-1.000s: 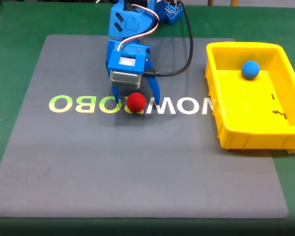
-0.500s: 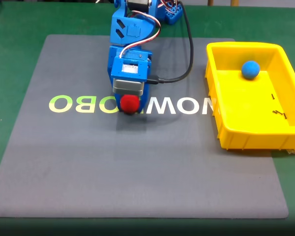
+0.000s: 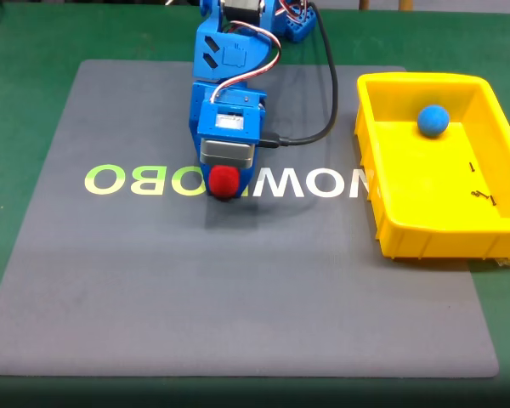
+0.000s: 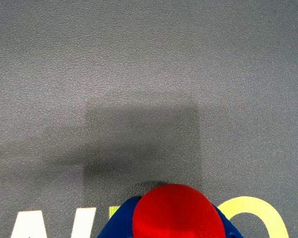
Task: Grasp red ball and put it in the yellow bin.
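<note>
Fixed view: yellow bin; wrist view: red ball

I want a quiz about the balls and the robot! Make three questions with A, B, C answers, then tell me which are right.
1. Where is the blue ball?
A. in the yellow bin
B. on the grey mat
C. in the pincer

2. How many balls are there?
A. one
B. two
C. four

3. What is the pincer doing?
A. wide open above the bin
B. shut on the red ball
C. shut on a cable

Answers:
1. A: the blue ball lies inside the yellow bin, near its far wall.
2. B: one blue ball and one red ball.
3. B: the pincer has the red ball squeezed between its blue fingers, over the letters on the mat.
</note>
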Tool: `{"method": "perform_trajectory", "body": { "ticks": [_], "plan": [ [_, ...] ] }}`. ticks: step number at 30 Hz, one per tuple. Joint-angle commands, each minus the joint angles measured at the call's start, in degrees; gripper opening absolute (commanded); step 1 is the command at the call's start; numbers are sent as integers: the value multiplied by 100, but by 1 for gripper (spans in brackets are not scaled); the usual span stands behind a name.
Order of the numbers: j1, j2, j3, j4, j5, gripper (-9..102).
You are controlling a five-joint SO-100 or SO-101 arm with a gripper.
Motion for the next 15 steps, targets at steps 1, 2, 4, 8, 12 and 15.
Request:
{"method": "perform_trajectory", "body": {
  "ticks": [1,2,4,8,12,15],
  "plan": [
    [-123,519,-396,-62,88,0],
    [-132,686,-396,-26,105,0],
    [-167,1107,-334,-9,123,0],
    [-290,2092,-316,255,167,0],
    [-527,3006,-308,615,185,0],
    [-791,3533,-299,809,237,0]
  ]
}}
